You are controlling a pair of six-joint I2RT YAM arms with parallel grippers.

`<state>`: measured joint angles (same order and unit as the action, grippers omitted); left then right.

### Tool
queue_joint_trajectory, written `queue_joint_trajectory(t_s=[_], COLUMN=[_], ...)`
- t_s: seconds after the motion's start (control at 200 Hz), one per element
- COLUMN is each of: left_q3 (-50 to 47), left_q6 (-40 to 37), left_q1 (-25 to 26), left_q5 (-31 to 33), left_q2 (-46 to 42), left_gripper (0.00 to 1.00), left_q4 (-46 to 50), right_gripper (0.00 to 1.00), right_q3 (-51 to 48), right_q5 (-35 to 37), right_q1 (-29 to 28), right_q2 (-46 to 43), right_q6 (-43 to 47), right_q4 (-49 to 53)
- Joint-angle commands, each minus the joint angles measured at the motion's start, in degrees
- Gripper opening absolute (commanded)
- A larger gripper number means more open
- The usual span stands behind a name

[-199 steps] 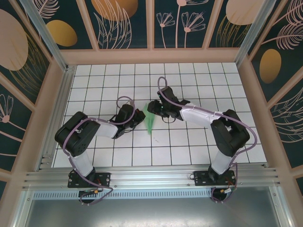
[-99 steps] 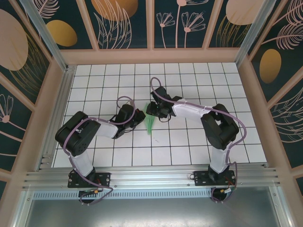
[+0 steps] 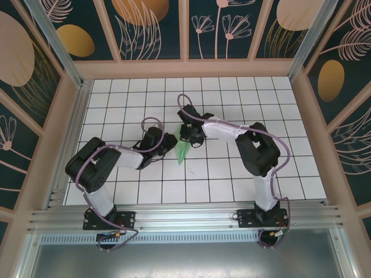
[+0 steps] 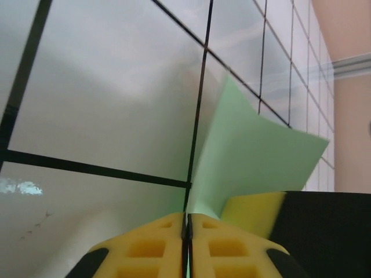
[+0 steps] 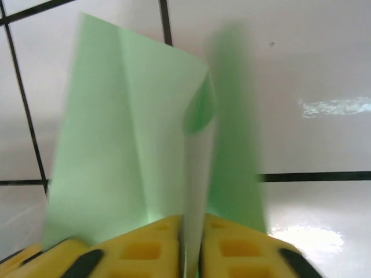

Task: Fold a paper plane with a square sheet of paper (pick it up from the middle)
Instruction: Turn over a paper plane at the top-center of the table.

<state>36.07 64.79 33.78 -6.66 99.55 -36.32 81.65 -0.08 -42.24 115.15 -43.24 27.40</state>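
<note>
Pale mint-green paper plane (image 3: pixel 184 152), narrow and pointed, creased lengthwise, flaps raised, mid gridded table (image 3: pixel 243 98)

Place: a robotics lab test cell.
Worktop: white, ruled in a black square grid (image 3: pixel 151 191).
Walls: botanical-print panels (image 3: pixel 151 29) in pale frames, boxing the cell in.
Mounting: aluminium rail (image 3: pixel 185 217) at the near edge, robot arms (image 3: pixel 255 150) bolted on.

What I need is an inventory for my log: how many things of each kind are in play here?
Folded mint-green paper: 1
Robot hands: 2 (left hand, right hand, both shut on the paper)
Total: 3
</note>
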Motion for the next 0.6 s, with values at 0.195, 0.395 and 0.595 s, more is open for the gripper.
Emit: queue_joint_trajectory(t_s=[0.195,0.395,0.595], left_q3=[-7.9,-16.2,-18.9], left_q6=[-9.7,-15.4,-11.9], left_q1=[-0.7,0.3,0.3], left_q5=[0.9,-2.3,1.3], left_q2=[-13.6,-19.9,-21.1], left_gripper=[0.37,0.43,0.46], left_q4=[4.6,0.4,-0.4], right_gripper=[0.00,0.00,0.20], right_q3=[5.1,6.5,9.3], right_q5=[7.4,6.6,5.3], right_q1=[-1.4,-2.1,-2.3], right_q2=[0.1,0.5,1.8], right_q6=[-8.0,-9.7,-6.4], right_q4=[9.8,13.1,16.4])
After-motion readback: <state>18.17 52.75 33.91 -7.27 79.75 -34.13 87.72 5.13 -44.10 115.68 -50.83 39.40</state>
